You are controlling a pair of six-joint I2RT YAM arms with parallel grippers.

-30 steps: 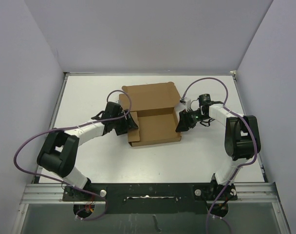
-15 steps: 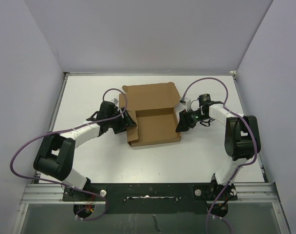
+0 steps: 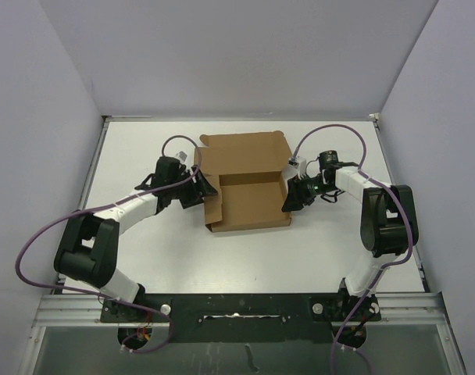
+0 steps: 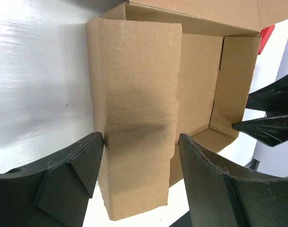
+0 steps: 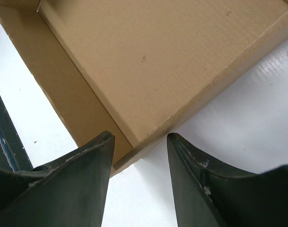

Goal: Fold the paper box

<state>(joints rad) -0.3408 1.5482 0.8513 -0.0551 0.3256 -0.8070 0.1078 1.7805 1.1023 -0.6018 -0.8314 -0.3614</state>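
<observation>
While the paper box [image 3: 249, 187] sits at the middle of the white desk [image 3: 144, 148], somewhat closer to the far edge than to the near one, both arms reach in from the near corners to meet it on either side. The brown cardboard lies half formed. A shallow tray faces the near edge, and a broad panel spreads behind it toward the far edge.

The left gripper [image 3: 204, 191] sits at the box's left side, its jaws wide apart. In the left wrist view its black fingers [image 4: 73, 175] frame a tall side flap [image 4: 141, 94] that stands along the tray's left edge. The flap fills the gap between the fingers from tip to tip, but no clamp on the card can be seen. Whether the tips touch the flap's edges cannot be made out. Past the tray's far side in the same view, a small red object [image 4: 266, 34] shows beyond the cardboard.

The right gripper [image 3: 289, 199] sits against the box's right side, close to the corner nearest the arms. Its jaws are roughly half open. In the right wrist view its fingers [image 5: 82, 184] point at the tray's low right wall [image 5: 220, 80], which runs down into the gap between them. The wall's end reaches the left-hand finger. This gripper also shows no hold on the cardboard, and the white desk surface fills the rest of its view.
</observation>
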